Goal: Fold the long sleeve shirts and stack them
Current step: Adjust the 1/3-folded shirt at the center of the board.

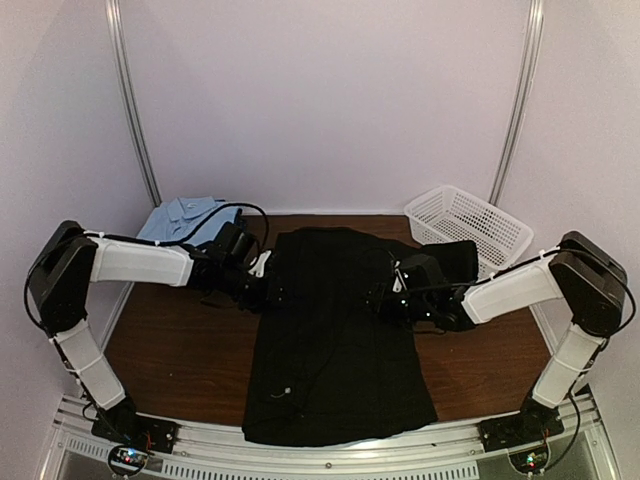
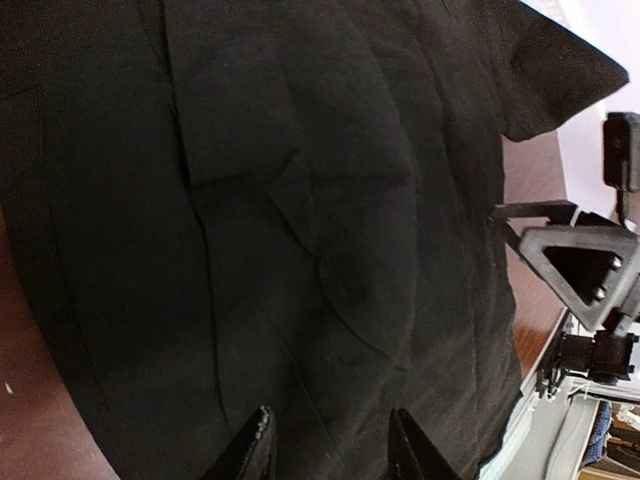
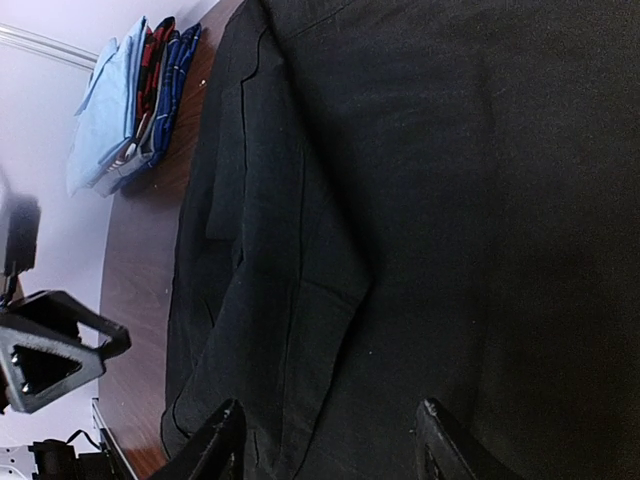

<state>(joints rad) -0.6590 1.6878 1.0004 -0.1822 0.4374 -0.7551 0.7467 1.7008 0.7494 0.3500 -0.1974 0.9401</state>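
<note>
A large black long sleeve shirt [image 1: 335, 340] lies spread lengthwise down the middle of the brown table, its hem near the front edge. My left gripper [image 1: 268, 292] hovers at its upper left edge, jaws open and empty; the left wrist view shows black cloth [image 2: 300, 200] under the open fingertips [image 2: 255, 440]. My right gripper [image 1: 385, 293] hovers over the upper right part, jaws open and empty above the black shirt [image 3: 400, 200]. A stack of folded shirts with a light blue collared one on top [image 1: 185, 220] sits at the back left, also in the right wrist view [image 3: 135, 100].
A white plastic mesh basket [image 1: 468, 228] stands at the back right corner. Bare brown table [image 1: 180, 345] shows to the left and right of the black shirt. The metal frame rail [image 1: 330, 465] runs along the front edge.
</note>
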